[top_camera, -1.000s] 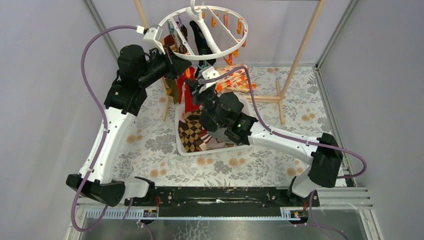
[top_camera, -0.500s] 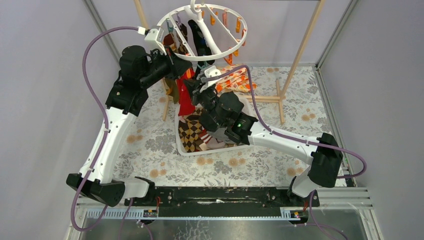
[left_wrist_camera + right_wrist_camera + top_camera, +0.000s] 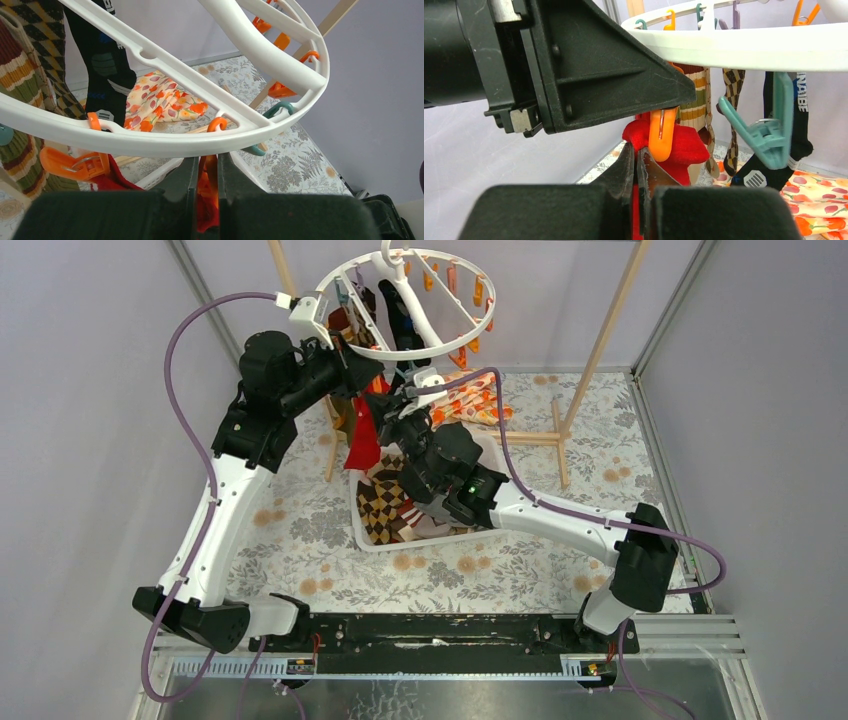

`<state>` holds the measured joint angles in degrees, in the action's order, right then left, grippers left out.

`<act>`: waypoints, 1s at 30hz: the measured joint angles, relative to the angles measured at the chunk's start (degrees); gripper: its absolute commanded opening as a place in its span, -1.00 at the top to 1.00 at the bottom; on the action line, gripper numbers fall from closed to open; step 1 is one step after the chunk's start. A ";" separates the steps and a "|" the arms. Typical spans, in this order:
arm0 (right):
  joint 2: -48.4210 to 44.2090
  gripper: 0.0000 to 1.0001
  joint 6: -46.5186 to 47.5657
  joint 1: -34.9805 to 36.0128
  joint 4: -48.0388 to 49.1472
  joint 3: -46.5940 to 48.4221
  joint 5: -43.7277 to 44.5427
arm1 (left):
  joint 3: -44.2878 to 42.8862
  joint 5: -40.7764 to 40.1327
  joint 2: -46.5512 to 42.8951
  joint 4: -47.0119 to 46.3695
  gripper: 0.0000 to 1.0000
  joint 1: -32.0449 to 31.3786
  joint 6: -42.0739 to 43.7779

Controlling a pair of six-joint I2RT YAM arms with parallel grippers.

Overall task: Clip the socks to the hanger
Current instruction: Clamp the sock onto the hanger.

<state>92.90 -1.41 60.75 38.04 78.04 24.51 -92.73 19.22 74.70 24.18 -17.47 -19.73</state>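
**Left tool point(image 3: 207, 172) clamped on a clip, right tool point(image 3: 638, 162) clamped on the red sock point(image 3: 684, 145)**

Both tools have their fingers pressed together. The right one pinches the red sock just below its upper end. The left one squeezes an orange clip point(image 3: 660, 135) hanging from the near rim of the hanger point(image 3: 150, 142).

The sock hangs with its long axis up and down. Its upper end sits at the orange clip's tip, and its lower end drops toward the white basket point(image 3: 370, 540) on the desk point(image 3: 300, 530).

A teal clip point(image 3: 769, 135) hangs just right of the orange one. A black sock point(image 3: 107, 65), an argyle sock and a striped one dangle from the ring's left side.

Another argyle sock point(image 3: 380, 505) lies in the basket. A floral cloth point(image 3: 480, 400) lies on the far side of the basket, near the wooden frame point(image 3: 600, 330).
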 measured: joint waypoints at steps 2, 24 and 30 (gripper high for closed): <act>0.02 1.00 -0.11 0.04 0.02 0.15 0.35 | 0.00 -0.17 0.00 -0.11 0.80 -0.11 0.13; -1.27 -0.35 -1.53 -1.18 -2.78 0.13 -1.60 | 0.00 -3.80 -0.52 1.66 -0.29 -0.28 3.58; -10.01 -0.31 -4.66 -3.13 -9.64 -3.85 -8.87 | 0.00 -5.25 -1.38 2.60 -0.29 -0.28 4.46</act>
<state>82.89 -6.07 57.63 28.40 74.19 15.64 -92.73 13.98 73.32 26.79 -17.76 -15.27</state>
